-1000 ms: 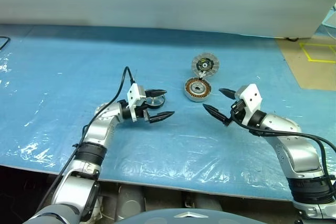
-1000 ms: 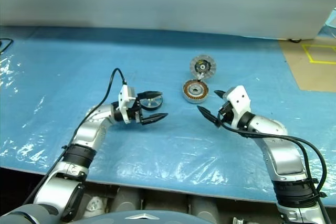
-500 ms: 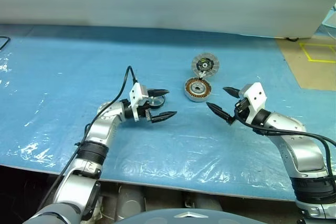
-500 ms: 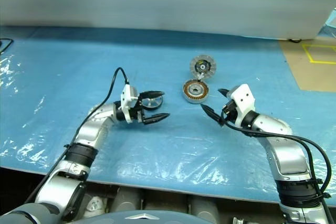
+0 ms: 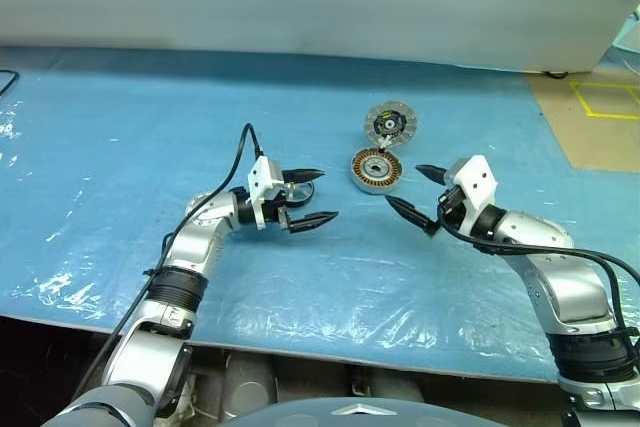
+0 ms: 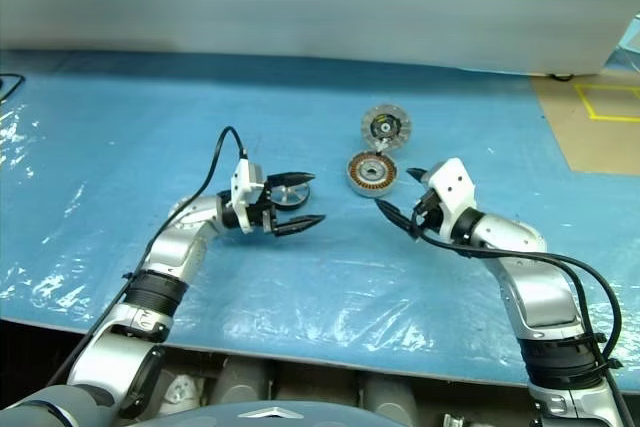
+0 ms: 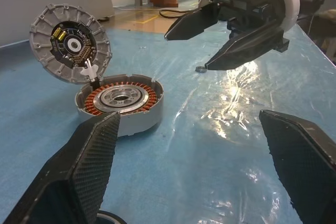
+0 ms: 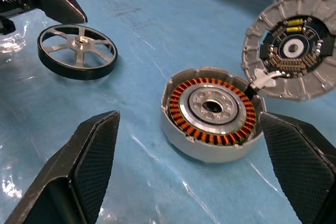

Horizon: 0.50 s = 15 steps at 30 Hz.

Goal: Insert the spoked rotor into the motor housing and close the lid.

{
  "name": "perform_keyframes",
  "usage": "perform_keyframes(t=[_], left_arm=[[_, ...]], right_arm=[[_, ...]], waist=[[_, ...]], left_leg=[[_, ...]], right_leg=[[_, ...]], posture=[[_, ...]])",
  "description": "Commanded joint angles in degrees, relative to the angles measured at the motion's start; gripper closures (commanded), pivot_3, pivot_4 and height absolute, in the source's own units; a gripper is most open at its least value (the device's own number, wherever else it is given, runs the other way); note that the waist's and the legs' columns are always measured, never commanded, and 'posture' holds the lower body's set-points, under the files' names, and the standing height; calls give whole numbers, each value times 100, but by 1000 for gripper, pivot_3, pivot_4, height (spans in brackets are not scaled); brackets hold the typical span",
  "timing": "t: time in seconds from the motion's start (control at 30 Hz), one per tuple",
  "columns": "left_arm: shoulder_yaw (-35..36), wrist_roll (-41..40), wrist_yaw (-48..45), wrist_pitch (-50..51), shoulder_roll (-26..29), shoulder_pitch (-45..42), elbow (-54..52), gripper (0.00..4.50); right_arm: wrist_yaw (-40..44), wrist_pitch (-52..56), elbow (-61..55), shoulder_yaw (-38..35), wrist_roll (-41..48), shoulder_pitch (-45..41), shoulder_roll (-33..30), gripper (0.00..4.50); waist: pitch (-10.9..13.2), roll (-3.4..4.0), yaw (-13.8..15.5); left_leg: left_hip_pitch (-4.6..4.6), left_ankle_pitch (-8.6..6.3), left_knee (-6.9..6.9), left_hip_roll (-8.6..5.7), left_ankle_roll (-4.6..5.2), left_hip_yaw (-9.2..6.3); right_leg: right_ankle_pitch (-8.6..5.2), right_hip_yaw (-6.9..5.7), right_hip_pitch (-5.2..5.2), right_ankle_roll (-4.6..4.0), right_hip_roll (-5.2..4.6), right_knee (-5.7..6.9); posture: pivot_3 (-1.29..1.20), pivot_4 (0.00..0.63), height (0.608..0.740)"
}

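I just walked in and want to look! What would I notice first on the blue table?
Probably the motor housing mid-table, with its shiny ring of copper windings, and its grey ribbed lid standing open behind it. The dark spoked rotor lies apart beside the open left gripper, while the open right gripper faces the housing.

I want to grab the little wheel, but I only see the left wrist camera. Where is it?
Observer: The spoked rotor lies flat on the blue sheet, close beside the open left gripper, not held.
Operator: Which side of the round motor thing?
Observer: On the robot's left of the motor housing, apart from it.
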Motion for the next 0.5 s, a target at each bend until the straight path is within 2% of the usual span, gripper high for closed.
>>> perform_keyframes(t=[0.03,0.23,0.5], left_arm=[[-20,4,-50,-48,7,-82,-42,0],[-36,30,-64,-65,18,-84,-12,0],[-44,47,-29,-36,32,15,-121,0]], right_arm=[[90,9,-48,288,-198,-298,-78,35],[347,-27,389,953,-784,-901,-236,35],[512,-284,1082,1445,-1373,-1503,-225,35]], waist=[[0,0,-1],[0,0,-3],[0,0,-3]], left_leg=[[0,0,0,0,0,0],[-1,0,1,-1,0,0],[-1,0,2,0,0,0]], right_leg=[[0,0,0,0,0,0],[0,0,0,0,0,0],[0,-1,0,0,0,3]], posture=[[0,150,740],[0,150,740],[0,150,740]])
